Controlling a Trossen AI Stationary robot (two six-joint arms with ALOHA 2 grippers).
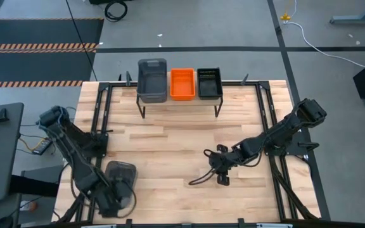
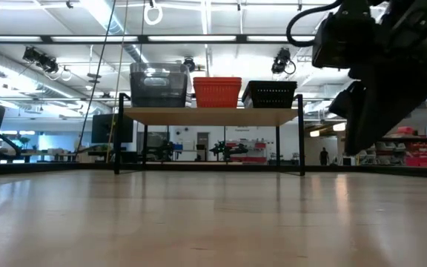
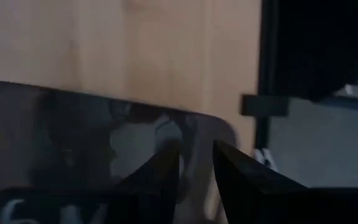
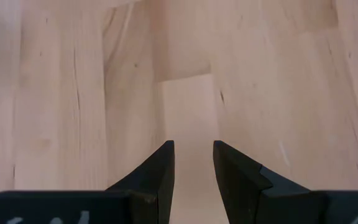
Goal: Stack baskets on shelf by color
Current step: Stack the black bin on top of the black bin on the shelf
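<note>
Baskets are seen on the shelf (image 1: 180, 100): a grey stack (image 1: 152, 80), orange (image 1: 182, 83) and black (image 1: 209, 83), contents indiscernible. One grey basket (image 1: 120, 179) remains on the worktop (image 1: 170, 145), its rim below the left pincer (image 1: 123, 190). Lifting to the grey stack is judged next. The right pincer (image 1: 211, 166) is held slightly parted, empty.

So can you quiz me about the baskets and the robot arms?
1. True or false: the orange basket sits in the middle of the shelf.
2. What colour is the basket on the table by the left gripper? A grey, B orange, C black.
3. Fill in: the right gripper is over the bare wooden ___.
Key: 1 true; 2 A; 3 table.
</note>
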